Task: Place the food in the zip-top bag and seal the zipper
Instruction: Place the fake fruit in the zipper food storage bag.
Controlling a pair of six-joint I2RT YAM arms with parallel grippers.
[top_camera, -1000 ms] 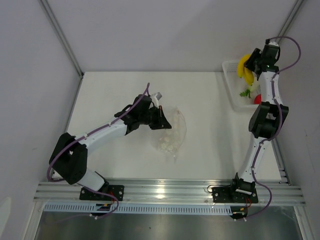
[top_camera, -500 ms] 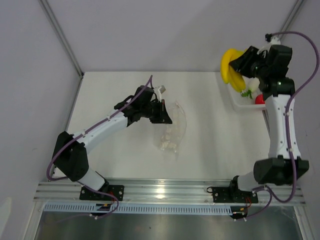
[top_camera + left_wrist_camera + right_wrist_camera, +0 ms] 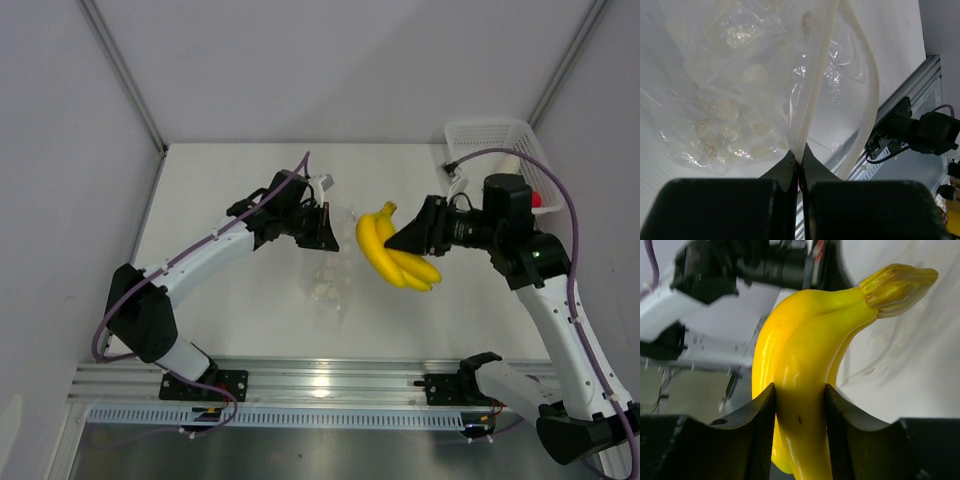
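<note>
My left end effector [image 3: 328, 232] was pinched tight on one edge of the bag [image 3: 328, 280] near the middle of the tabletop [image 3: 220, 170], and the left wrist view showed the bag's mouth parted. My right end effector [image 3: 412, 240] clamped the banana [image 3: 388, 255] across its body, holding it in the air just right of the bag, stem toward the far edge. The basket [image 3: 490, 135] sat at the far right corner, with a red fruit [image 3: 540, 201] partly hidden behind the arm.
</note>
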